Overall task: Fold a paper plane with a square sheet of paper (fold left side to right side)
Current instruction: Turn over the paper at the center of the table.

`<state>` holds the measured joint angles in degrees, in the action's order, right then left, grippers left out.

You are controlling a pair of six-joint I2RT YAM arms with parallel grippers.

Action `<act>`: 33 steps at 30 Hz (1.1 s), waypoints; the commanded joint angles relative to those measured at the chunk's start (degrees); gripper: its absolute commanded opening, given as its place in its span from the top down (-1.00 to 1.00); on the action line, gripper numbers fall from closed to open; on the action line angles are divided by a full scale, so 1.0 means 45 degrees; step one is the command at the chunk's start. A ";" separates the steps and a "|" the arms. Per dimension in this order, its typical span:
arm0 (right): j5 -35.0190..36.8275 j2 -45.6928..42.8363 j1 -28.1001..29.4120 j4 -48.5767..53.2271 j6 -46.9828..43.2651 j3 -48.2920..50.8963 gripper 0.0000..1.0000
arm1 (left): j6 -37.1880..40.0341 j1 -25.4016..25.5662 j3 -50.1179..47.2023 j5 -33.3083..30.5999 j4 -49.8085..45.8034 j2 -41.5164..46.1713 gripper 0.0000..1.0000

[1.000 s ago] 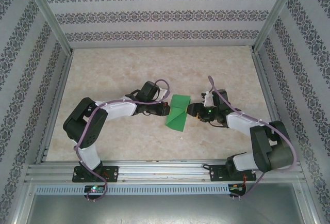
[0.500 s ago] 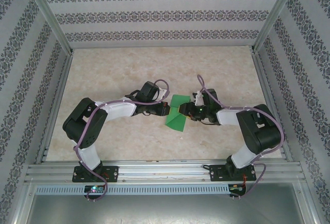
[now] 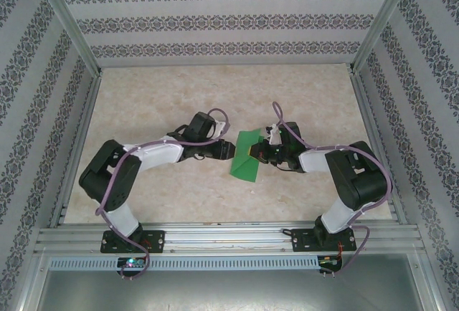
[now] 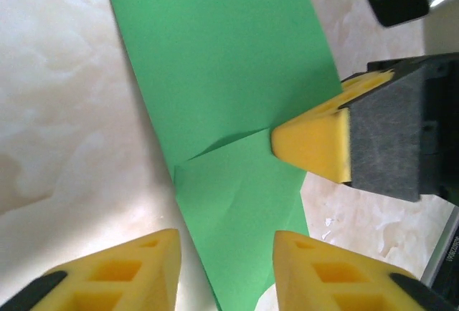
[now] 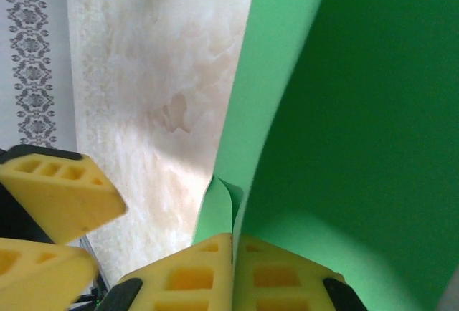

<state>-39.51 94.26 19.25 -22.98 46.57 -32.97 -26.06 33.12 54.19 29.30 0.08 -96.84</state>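
Item 1. Thin bright green square sheet of paper (image 3: 244, 160), partly folded. It lay near the middle of the cream marbled tabletop (image 3: 179, 103), between the two end effectors. In the left wrist view the sheet (image 4: 222, 74) ran as a long strip slanting across the stone, with one layer overlapping another at a crosswise edge about midway along it. In the right wrist view a broad layer of the sheet (image 5: 358, 110) stood lifted off the tabletop and curved upward.

Item 2. Left end effector (image 3: 231, 150), yellow foam pads on black fingers. It sat at the sheet's left side, low over the tabletop. Its pads stood apart (image 4: 226, 271), with the near end of the sheet lying flat in the gap and nothing clamped.

Item 3. Right end effector (image 3: 252, 155), same make. It sat at the sheet's right edge, facing the left one, the two close together. Its pads were pressed together (image 5: 233, 275) with the edge of the green layer pinched between them. Its yellow tip (image 4: 312, 142) met the sheet at the overlap.

Item 4. Surround. Grey patterned wall panels (image 3: 229, 21) enclosed three sides.
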 commanded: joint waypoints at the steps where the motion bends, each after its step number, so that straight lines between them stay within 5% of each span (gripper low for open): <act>1: -0.0447 -0.0667 -0.0246 -0.0360 -0.0295 -0.0192 1.00 | -0.0300 -0.0426 -0.0253 -0.0248 0.0242 0.1456 0.15; 11: -0.2264 -0.3255 -0.1067 -0.1707 -0.1118 -0.0600 1.00 | -0.1809 -0.1527 -0.2353 -0.0658 0.1393 0.6300 -0.28; 17: -0.2953 -0.4976 -0.1119 -0.3564 -0.1039 -0.0843 1.00 | -0.4210 -0.2184 -0.4075 0.0335 0.5668 0.8445 -0.80; 23: -0.3204 -0.5497 -0.0664 -0.4711 -0.0401 -0.1628 1.00 | -0.5992 -0.2060 -0.3842 0.2043 0.8080 0.7812 -0.78; 33: -0.2569 -0.4843 0.0515 -0.5852 0.0301 -0.2357 1.00 | -0.6347 -0.0980 -0.3250 0.2248 0.9280 0.6422 -0.77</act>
<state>-51.70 71.33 20.71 -44.42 46.65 -41.58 -53.08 27.81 37.12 37.65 35.64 -67.11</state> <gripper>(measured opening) 0.047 0.888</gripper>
